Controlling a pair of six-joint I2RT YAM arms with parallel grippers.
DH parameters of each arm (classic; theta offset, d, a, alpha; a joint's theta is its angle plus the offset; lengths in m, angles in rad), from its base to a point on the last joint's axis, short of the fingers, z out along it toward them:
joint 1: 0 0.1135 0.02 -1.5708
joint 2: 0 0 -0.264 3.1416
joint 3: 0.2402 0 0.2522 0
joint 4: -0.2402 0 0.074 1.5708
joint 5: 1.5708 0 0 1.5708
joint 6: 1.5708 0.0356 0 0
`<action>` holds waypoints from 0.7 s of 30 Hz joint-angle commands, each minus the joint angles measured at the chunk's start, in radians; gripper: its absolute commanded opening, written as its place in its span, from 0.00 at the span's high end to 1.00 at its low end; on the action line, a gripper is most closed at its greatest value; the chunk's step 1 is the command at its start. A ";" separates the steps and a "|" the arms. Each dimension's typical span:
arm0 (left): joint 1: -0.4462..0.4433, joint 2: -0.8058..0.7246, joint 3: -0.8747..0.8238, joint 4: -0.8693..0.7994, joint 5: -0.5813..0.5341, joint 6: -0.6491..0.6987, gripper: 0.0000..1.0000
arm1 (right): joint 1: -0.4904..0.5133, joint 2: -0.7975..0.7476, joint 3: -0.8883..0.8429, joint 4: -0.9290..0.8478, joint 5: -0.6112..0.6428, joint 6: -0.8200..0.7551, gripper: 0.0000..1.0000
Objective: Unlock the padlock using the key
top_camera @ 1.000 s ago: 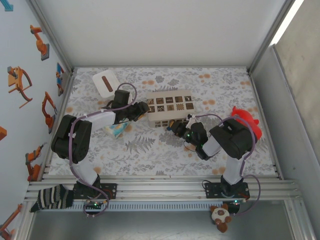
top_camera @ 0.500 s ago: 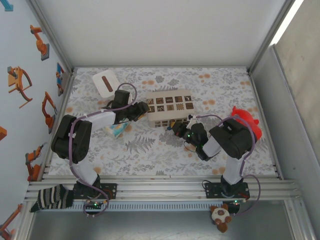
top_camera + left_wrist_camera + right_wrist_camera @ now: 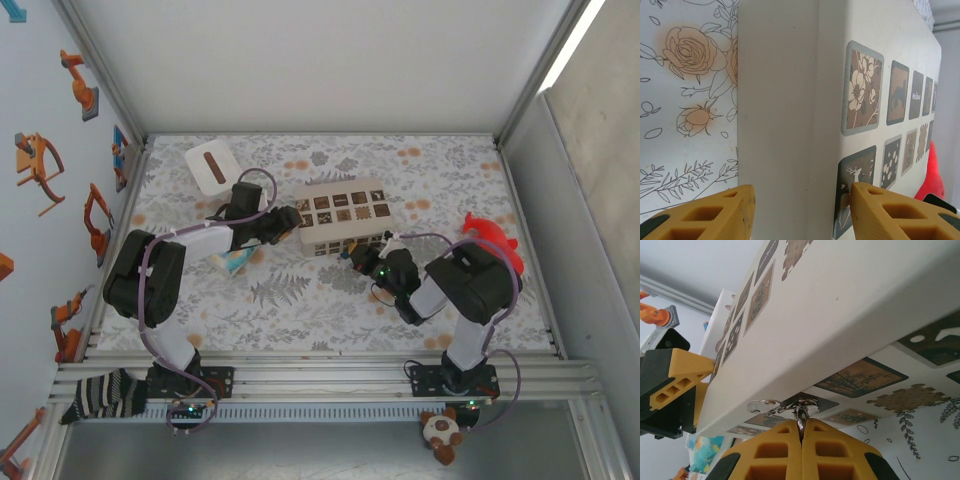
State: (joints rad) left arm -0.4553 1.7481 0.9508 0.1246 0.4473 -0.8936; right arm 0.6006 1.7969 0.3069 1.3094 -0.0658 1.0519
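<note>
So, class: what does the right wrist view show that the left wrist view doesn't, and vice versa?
Right wrist: the right gripper shut on the key, its key ring beside. Left wrist: orange roses on the tablecloth and a red object at the right edge. Both: the white box with picture tiles, and the left gripper, open, at its side.

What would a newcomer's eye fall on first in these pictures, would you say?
The white box with picture tiles in the middle of the flowered table. The left gripper stands open astride its left end, while the right gripper pinches a key on a ring by its near side.
</note>
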 commanded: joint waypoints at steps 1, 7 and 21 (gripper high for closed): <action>0.001 0.014 -0.031 -0.048 -0.022 0.012 0.48 | -0.004 -0.048 -0.013 0.033 0.081 0.015 1.00; 0.002 0.014 -0.040 -0.039 -0.024 0.007 0.48 | -0.004 -0.080 -0.035 0.039 0.130 0.017 1.00; 0.001 -0.033 -0.049 -0.031 -0.023 -0.006 0.46 | -0.007 -0.159 -0.098 0.001 0.157 0.001 1.00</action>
State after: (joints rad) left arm -0.4576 1.7420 0.9249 0.1642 0.4572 -0.8982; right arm 0.5987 1.6772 0.2325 1.2964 0.0467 1.0580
